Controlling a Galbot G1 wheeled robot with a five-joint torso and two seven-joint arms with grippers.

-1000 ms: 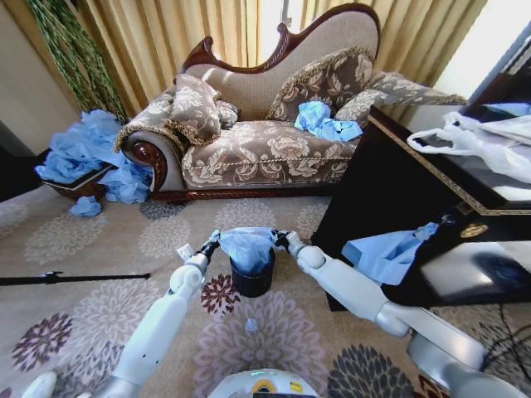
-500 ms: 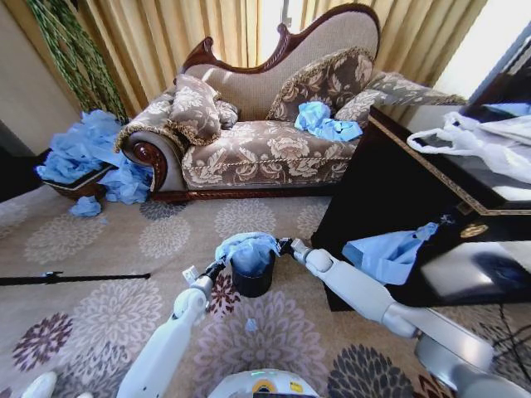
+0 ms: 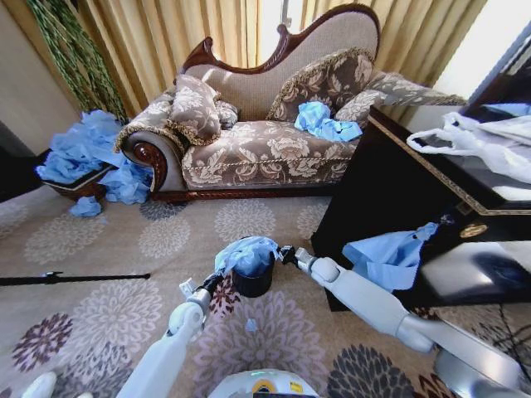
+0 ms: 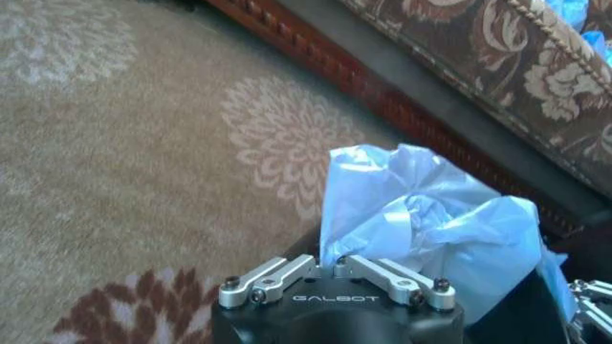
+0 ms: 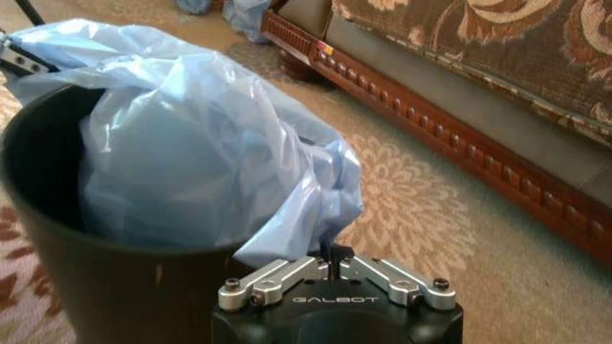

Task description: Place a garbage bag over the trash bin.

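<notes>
On the carpet before the sofa (image 3: 249,141), your left gripper (image 3: 212,280) sits low at the near-left side of the bin (image 3: 252,283). Its fingers are pinched nearly closed with the bag (image 3: 246,253) right at their tips; from the left wrist view I judge they hold a fold of it, though the contact itself is hidden. Pull that edge outward and down past the rim, not merely sideways, so the film hooks over the lip.

Between the grippers, the bag is heaped on top of the bin, bunched up, partly stuffed inside and partly spilling over the rim. The mouth is not yet spread round the rim. The film is thin and floppy, so move slowly and keep both sides taut together, or one side will slip off as you seat the other.

At the bin's right side, your right gripper (image 3: 285,254) has its fingers closed on a hanging flap of the bag, just outside the rim. Draw it down the outer wall, and watch that the light bin does not tip.
</notes>
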